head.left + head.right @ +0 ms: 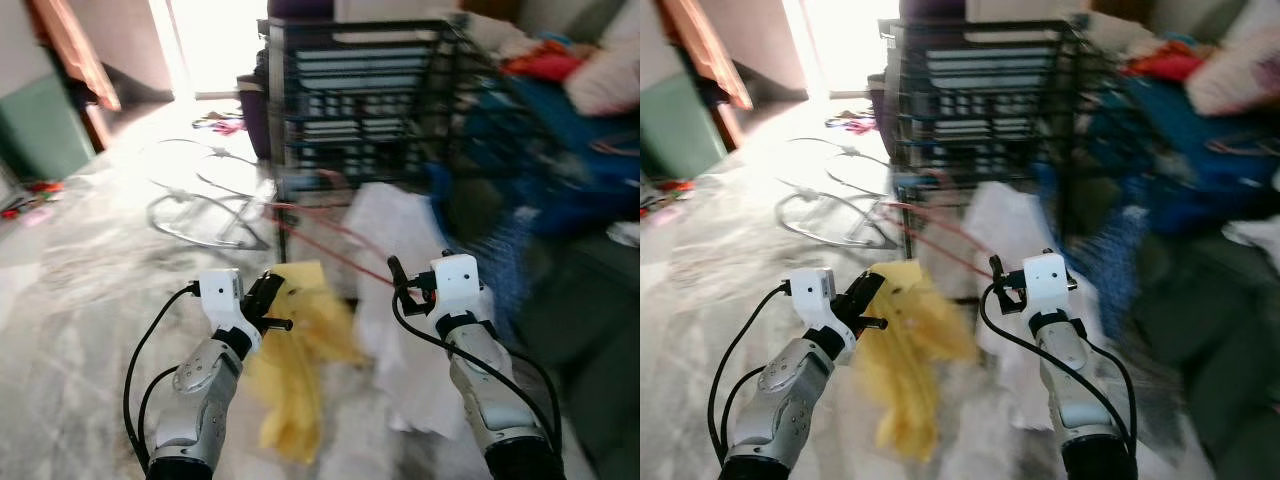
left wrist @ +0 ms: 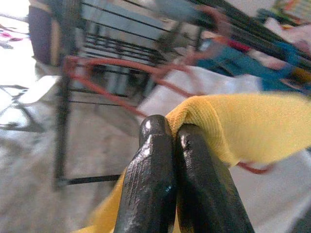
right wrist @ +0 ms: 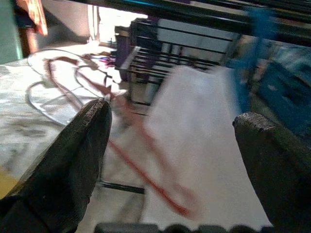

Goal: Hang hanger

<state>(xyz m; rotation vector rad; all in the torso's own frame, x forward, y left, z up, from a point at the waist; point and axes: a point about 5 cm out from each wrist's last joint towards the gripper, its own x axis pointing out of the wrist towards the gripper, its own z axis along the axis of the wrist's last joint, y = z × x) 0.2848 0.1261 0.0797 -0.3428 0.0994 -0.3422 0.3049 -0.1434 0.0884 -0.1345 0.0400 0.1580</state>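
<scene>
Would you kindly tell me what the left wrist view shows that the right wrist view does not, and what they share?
Left wrist view alone: the left claw with its black fingers pressed together on a fold of yellow cloth.
Right wrist view alone: the right claw with its fingers wide apart and nothing between them.
Both: the red hanger, the white cloth it lies against, and the black wire rack.

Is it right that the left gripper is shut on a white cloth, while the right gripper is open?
Not quite. The left gripper is shut on a yellow cloth, not a white one, as the left wrist view shows. The right gripper is open.
</scene>
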